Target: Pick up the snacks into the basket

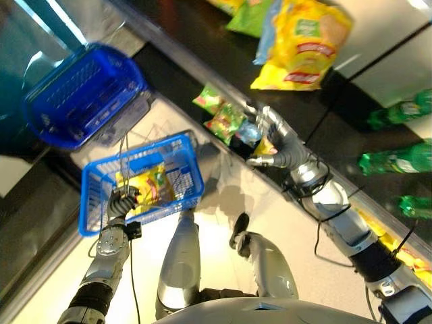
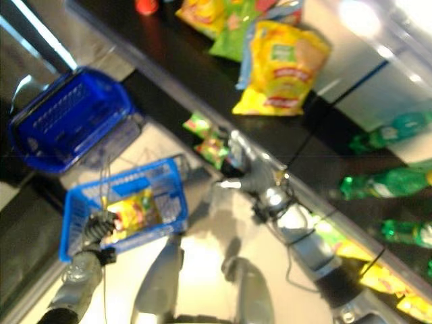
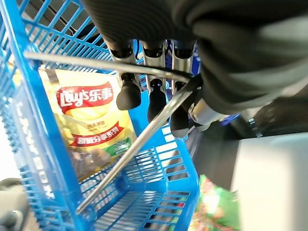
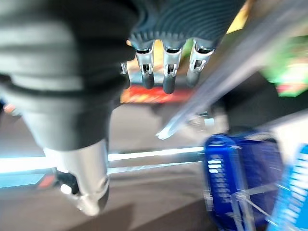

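A blue wire basket (image 1: 91, 196) hangs from my left hand (image 1: 121, 201), whose fingers (image 3: 127, 91) are curled round its metal handle (image 3: 96, 65). A yellow chips bag (image 1: 145, 187) lies inside it, also seen as the chips bag (image 3: 91, 120) from the wrist. My right hand (image 1: 280, 142) reaches to the edge of the dark shelf (image 1: 189, 40), right beside small green and red snack packets (image 1: 219, 115). Its fingers (image 4: 166, 72) are stretched out with the thumb apart, and nothing is clasped between them. A light-blue packet (image 1: 246, 135) sits just in front of the palm.
A large yellow chips bag (image 1: 304, 44) and a green bag (image 1: 250, 17) lie further back on the shelf. A stack of blue baskets (image 1: 84, 94) stands to the left. Green bottles (image 1: 398, 158) lie on the right, with yellow packets (image 1: 405, 256) below them.
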